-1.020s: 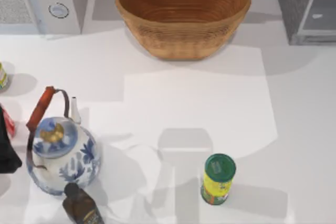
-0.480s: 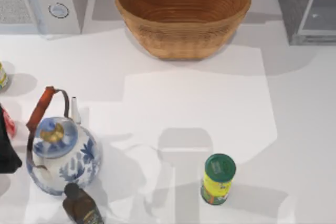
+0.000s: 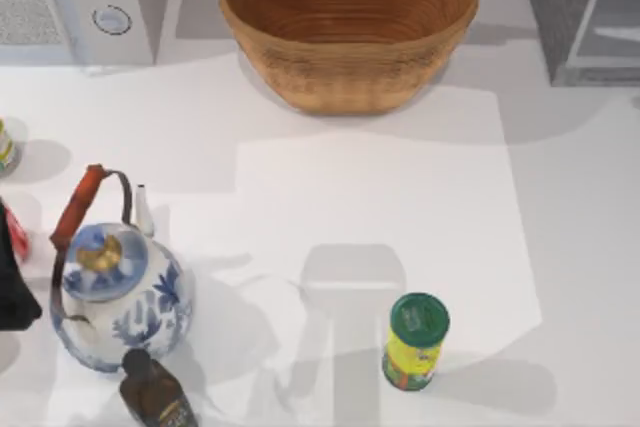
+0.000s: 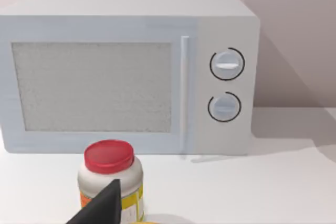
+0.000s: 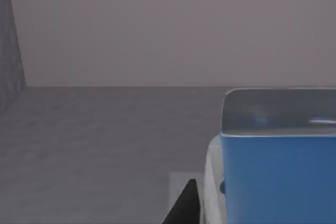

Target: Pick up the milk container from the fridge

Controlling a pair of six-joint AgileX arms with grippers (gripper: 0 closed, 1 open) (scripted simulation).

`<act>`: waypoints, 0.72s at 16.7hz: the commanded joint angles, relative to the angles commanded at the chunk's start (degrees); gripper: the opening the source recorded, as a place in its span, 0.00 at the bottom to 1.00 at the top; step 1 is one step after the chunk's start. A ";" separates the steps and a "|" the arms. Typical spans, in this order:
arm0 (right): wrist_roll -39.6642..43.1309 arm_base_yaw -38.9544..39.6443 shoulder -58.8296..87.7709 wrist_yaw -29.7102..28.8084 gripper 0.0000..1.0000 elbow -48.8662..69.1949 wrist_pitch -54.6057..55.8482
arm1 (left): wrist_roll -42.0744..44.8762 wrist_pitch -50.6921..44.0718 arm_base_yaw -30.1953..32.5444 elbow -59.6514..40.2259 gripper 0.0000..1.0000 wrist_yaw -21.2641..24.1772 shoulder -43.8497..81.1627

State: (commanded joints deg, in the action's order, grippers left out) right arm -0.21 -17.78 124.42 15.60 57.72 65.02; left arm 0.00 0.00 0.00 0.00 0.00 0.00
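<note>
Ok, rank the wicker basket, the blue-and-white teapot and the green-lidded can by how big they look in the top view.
1. Wicker basket, clearly the largest.
2. Blue-and-white teapot, middle.
3. Green-lidded can, smallest.
All three stand apart on the table, so the order looks safe.

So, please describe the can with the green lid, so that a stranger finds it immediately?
Start from the big woven basket at the back of the table, then come straight toward the front edge. There stands a small upright yellow can, alone on bare white surface. Its green lid sets it apart from the blue-and-white teapot and dark bottle farther left.
</note>
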 joint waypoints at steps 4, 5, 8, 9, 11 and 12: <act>-0.05 -1.05 -3.82 1.10 0.00 -5.54 3.69 | 0.00 0.00 0.00 0.00 1.00 0.00 0.00; -0.05 -1.06 -3.84 1.11 0.00 -5.57 3.71 | 0.00 0.00 0.00 0.00 1.00 0.00 0.00; -0.14 -0.73 -3.49 1.07 0.00 -5.38 3.54 | 0.00 0.00 0.00 0.00 1.00 0.00 0.00; -0.14 -0.73 -3.49 1.07 0.00 -5.38 3.54 | 0.00 0.00 0.00 0.00 1.00 0.00 0.00; -0.08 -0.46 -4.78 0.91 0.00 -6.02 2.71 | 0.00 0.00 0.00 0.00 1.00 0.00 0.00; -0.02 -0.22 -6.09 0.76 0.00 -6.64 1.91 | 0.00 0.00 0.00 0.00 1.00 0.00 0.00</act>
State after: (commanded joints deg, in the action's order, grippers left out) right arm -0.23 -18.01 118.33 16.35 51.08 66.93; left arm 0.00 0.00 0.00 0.00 0.00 0.00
